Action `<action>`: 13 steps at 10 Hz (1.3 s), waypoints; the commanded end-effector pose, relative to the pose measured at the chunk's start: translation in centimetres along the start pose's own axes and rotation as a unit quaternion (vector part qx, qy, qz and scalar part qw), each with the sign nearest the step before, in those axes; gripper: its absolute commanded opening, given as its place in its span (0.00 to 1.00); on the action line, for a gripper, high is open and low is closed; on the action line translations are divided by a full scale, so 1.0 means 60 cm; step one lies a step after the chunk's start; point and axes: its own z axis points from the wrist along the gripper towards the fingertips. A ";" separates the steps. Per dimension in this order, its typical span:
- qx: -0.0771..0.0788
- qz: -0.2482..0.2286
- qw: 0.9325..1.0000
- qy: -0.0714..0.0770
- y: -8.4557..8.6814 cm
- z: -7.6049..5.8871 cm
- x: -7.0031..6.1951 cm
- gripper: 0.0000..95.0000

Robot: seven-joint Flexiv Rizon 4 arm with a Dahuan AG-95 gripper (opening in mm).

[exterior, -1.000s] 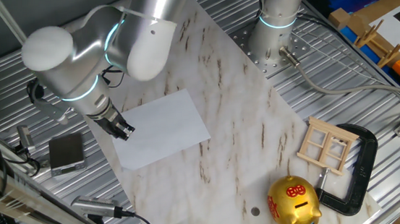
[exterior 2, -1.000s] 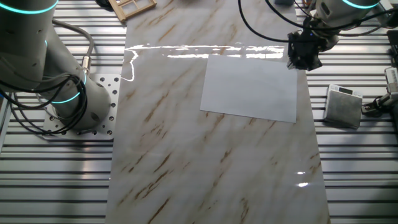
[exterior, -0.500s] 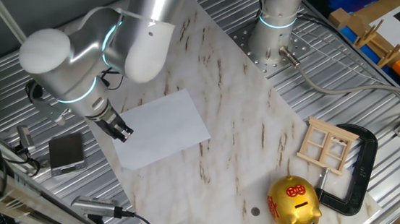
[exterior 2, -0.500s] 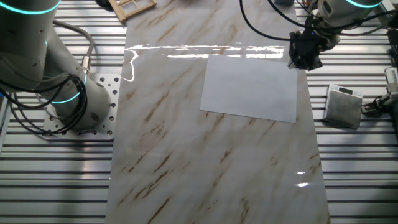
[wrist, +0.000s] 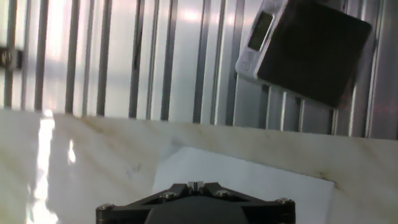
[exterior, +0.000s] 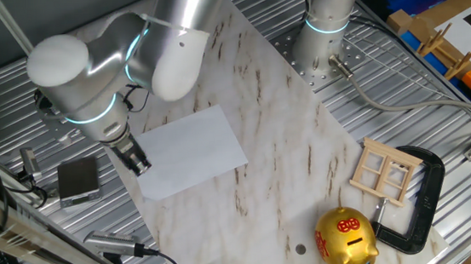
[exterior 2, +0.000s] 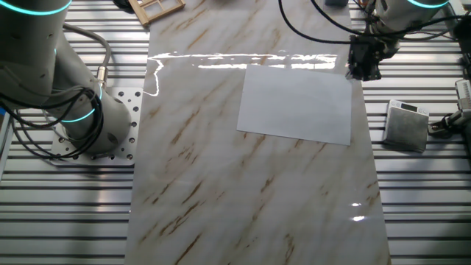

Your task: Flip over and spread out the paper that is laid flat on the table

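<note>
The pincer hangs at the paper's edge on the table.

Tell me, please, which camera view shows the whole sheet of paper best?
The other fixed view: the paper lies flat and fully visible, the gripper only at one corner. One fixed view shows the sheet smaller, and the hand view only a corner.
</note>
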 end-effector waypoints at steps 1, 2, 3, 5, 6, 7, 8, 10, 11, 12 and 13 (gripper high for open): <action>-0.009 0.027 1.000 -0.005 0.030 0.019 -0.052 0.00; -0.010 0.019 1.000 -0.004 0.040 0.030 -0.060 0.00; -0.010 0.007 1.000 -0.001 0.046 0.037 -0.064 0.00; -0.010 -0.009 1.000 0.004 0.047 0.039 -0.065 0.20; -0.010 -0.012 1.000 0.006 0.046 0.039 -0.065 0.20; -0.014 -0.003 1.000 0.007 0.042 0.036 -0.062 0.20; -0.022 0.003 1.000 0.008 0.036 0.033 -0.056 0.40; -0.025 0.025 0.999 0.005 0.017 0.026 -0.035 0.40; -0.038 0.044 0.998 0.003 0.008 0.021 -0.025 0.40; -0.046 0.062 0.997 -0.004 0.002 0.019 -0.017 0.40; -0.046 0.070 0.996 -0.004 -0.004 0.015 -0.010 0.40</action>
